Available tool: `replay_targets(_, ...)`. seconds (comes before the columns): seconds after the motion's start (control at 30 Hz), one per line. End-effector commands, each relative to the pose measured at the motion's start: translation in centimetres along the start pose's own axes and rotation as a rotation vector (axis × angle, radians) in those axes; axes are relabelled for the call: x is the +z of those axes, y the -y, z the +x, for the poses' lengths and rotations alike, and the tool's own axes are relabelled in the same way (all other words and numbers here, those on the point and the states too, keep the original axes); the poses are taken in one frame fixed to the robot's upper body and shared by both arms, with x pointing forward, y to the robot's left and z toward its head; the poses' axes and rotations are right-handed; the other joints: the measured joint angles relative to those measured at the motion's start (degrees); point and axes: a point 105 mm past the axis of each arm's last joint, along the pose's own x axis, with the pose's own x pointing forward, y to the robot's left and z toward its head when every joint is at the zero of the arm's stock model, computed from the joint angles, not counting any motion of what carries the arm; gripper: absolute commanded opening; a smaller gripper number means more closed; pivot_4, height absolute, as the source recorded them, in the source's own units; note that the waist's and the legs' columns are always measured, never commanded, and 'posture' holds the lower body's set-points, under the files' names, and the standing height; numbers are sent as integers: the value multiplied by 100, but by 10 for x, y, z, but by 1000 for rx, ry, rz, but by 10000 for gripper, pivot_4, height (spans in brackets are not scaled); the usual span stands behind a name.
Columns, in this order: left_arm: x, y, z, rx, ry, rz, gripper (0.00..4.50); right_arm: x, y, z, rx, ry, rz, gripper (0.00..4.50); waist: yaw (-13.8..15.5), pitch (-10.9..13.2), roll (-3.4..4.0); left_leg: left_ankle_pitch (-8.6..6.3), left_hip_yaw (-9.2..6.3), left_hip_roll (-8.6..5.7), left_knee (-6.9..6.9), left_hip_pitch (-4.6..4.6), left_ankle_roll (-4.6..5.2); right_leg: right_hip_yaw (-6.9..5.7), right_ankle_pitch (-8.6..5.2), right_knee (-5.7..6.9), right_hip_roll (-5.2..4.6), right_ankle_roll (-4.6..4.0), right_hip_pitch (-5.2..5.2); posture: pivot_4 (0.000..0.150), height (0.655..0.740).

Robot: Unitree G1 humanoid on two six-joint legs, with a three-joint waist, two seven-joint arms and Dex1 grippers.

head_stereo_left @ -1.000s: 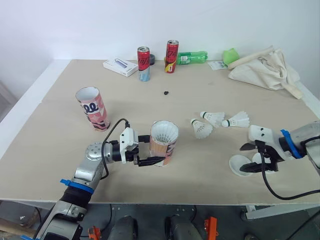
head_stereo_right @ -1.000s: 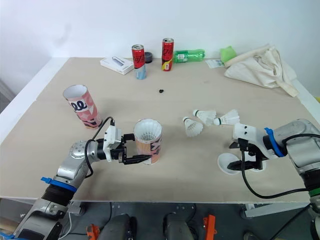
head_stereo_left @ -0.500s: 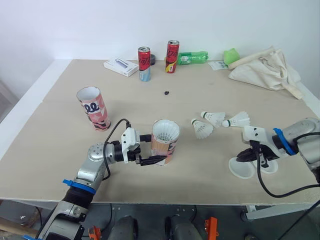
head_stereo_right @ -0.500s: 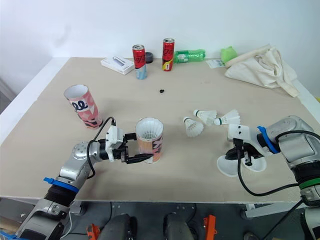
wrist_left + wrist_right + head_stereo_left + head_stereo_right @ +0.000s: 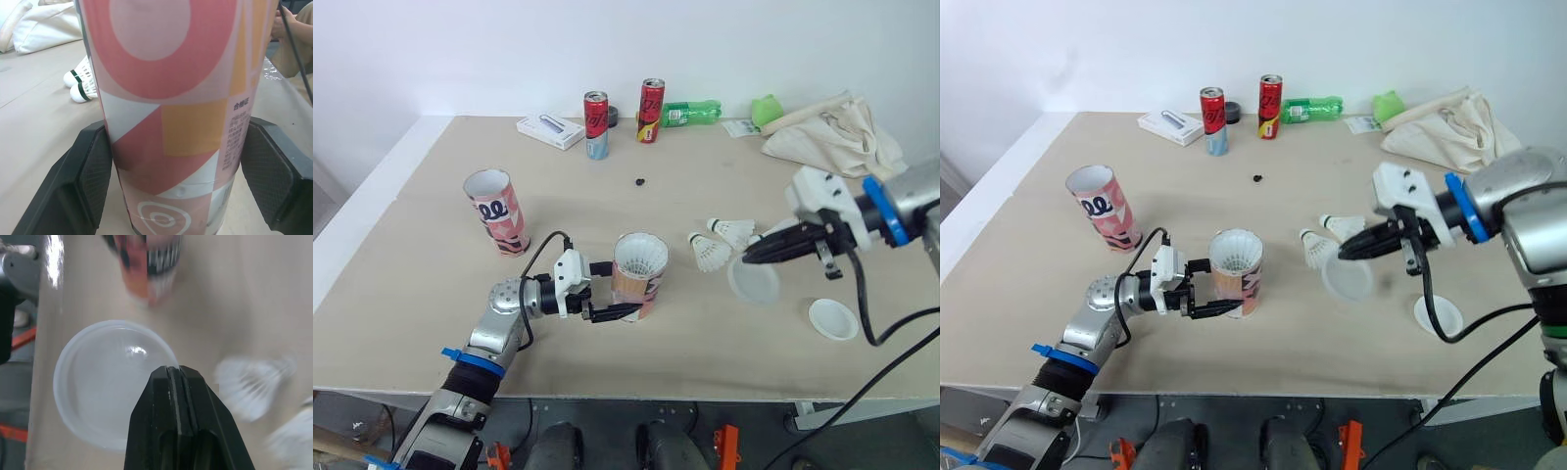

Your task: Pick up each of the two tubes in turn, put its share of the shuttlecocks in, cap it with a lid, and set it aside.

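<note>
The pink tube [image 5: 638, 277] (white feathers [image 5: 638, 257] show inside) is gripped by the left fingers [image 5: 93, 181]. A clear lid [image 5: 102, 382] is pinched by the right fingers [image 5: 151, 421].

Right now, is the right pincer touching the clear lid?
Touching. The right wrist view shows the right pincer shut on the lid at its rim.

beige table [image 5: 411, 255] holds tubes [image 5: 496, 211], shuttlecocks [image 5: 710, 253], a lid [image 5: 832, 318], cans [image 5: 595, 125], bag [image 5: 837, 132].
</note>
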Motion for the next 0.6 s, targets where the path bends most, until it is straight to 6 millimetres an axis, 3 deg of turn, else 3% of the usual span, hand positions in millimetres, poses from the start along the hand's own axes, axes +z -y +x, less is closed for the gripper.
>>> replay_targets(0.03,-16,2,1,-16,-59,-62,35183,28,12,-7,1,-7,-117,906,-2,0,0,0,2,0,0,1,0,1,-2,0,0,-6,0,1500,7400)
replay_targets(0.3,-21,3,2,-86,-106,-102,35183,95,24,30,115,33,-382,906,-20,-1,2,1,2,9,-7,-8,1,0,-1,3,12,-10,-16,1500,7400)
replay_targets(0.6,-22,7,-4,-144,-159,-135,35183,111,24,61,201,-6,-544,906,-10,-1,2,-4,-6,1,-7,-40,4,-12,7,2,-4,-38,-36,1500,7400)
